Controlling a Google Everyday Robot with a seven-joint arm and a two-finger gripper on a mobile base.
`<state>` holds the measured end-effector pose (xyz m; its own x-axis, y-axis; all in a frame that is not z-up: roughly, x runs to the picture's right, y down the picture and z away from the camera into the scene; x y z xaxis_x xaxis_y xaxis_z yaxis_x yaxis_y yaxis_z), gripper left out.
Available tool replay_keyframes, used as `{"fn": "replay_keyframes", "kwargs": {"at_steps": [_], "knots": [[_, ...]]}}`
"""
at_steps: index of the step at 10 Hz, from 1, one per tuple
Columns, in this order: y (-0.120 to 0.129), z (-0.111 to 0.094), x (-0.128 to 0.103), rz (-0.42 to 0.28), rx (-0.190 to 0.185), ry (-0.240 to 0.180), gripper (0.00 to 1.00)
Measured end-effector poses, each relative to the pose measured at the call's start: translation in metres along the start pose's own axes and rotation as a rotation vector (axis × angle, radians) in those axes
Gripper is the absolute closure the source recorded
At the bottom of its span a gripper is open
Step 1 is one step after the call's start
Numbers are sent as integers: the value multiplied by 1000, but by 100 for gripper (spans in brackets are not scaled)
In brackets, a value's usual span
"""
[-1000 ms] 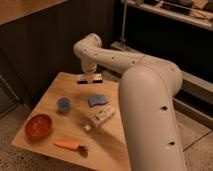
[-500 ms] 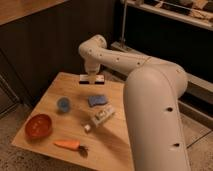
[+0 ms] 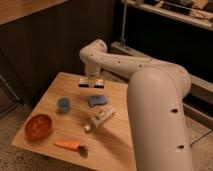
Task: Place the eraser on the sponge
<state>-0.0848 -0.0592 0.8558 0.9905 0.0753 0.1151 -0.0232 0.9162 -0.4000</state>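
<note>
Wooden tabletop (image 3: 65, 91) before a dark wall: the gripper (image 3: 91, 78) hangs just behind the sponge (image 3: 97, 100), fingers clamped on the eraser (image 3: 84, 83) mid-length. It looks light, stiff and narrow, so this central pinch should keep it balanced.

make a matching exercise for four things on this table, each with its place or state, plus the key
1 eraser
2 sponge
3 red bowl
4 carrot

a near the table's front edge, right of the bowl
b held in the shut gripper, above the table's far side
c front left corner
d lying flat near the table's middle

Pairs: 1-b, 2-d, 3-c, 4-a
</note>
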Motion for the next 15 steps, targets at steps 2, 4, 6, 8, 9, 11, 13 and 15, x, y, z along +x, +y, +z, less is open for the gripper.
{"fn": "replay_keyframes", "kwargs": {"at_steps": [2, 4, 6, 8, 9, 11, 13, 15], "knots": [[10, -2, 2, -2, -5, 13, 100], [18, -3, 4, 3, -12, 21, 100], [27, -3, 6, 14, -21, 31, 100], [35, 3, 9, 33, -32, 38, 100], [37, 7, 9, 41, -37, 40, 100], [44, 21, 14, 66, -56, 54, 100], [49, 29, 20, 77, -69, 72, 100], [54, 36, 25, 88, -82, 88, 100]]}}
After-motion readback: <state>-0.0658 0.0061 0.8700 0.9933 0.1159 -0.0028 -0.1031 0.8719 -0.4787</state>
